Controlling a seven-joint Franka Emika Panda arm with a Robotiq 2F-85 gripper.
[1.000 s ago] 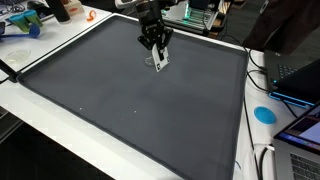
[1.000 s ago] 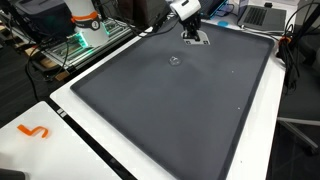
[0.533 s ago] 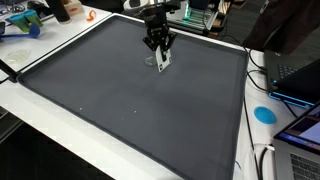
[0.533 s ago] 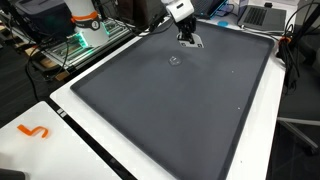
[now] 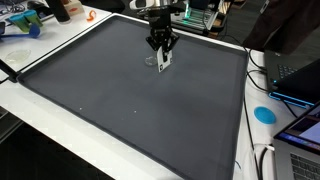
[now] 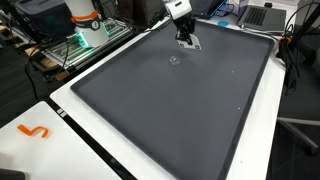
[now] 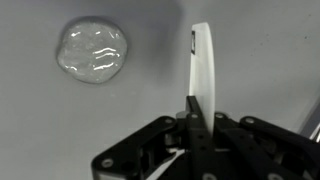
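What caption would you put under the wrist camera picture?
Gripper pinching a thin white plate near a clear round blob on grey mat.

Likely a robotics lab: a laptop (image 6: 262, 14), loose cables (image 5: 257, 60), a dark mat (image 5: 130, 95) (over a white table (image 5: 50, 125)).

Thin white flat piece (image 7: 203, 65), upright, edge-on, pinched between the jaws

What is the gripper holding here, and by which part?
A thin white plate, seen edge-on in the wrist view. The gripper pinches it at one end, and the rest sticks out beyond the fingertips.
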